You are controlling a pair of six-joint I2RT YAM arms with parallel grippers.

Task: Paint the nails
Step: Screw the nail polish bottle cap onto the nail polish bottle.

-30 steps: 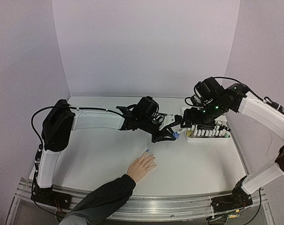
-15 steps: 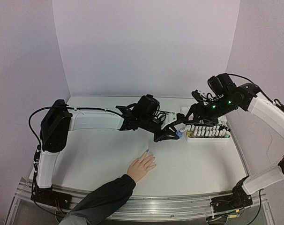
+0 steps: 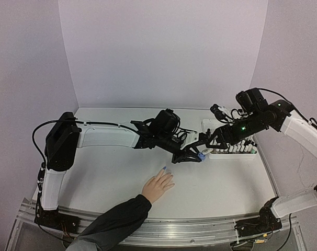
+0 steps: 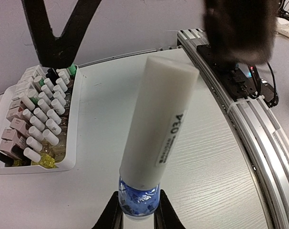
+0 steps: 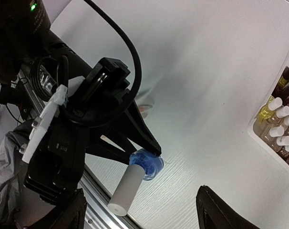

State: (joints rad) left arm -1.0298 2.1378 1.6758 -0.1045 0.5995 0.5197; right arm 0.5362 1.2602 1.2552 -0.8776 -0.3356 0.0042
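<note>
Blue polish bottle (image 4: pixel 137 202), white cap (image 4: pixel 163 114) still on, is pinched at its base by the left fingers (image 4: pixel 108 222). The right fingers (image 5: pixel 221 212) stand spread near the cap. Well apart from both, the hand (image 3: pixel 157 187) lies on the tabletop (image 3: pixel 111 178); among the nails (image 3: pixel 163 168) one shows blue, so most probably remain.

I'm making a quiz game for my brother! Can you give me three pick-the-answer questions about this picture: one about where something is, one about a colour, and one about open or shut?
1. Where on the table does the tray of little bottles sit?
A) right side B) middle C) left side
2. What colour is the polish in the bottle that the left gripper holds?
A) red B) blue C) green
3. The right gripper is:
A) shut on the tray B) shut on the cap C) open

1 A: the tray lies beside the right arm.
2 B: blue shows below the white cap.
3 C: its jaws stand wide apart.
</note>
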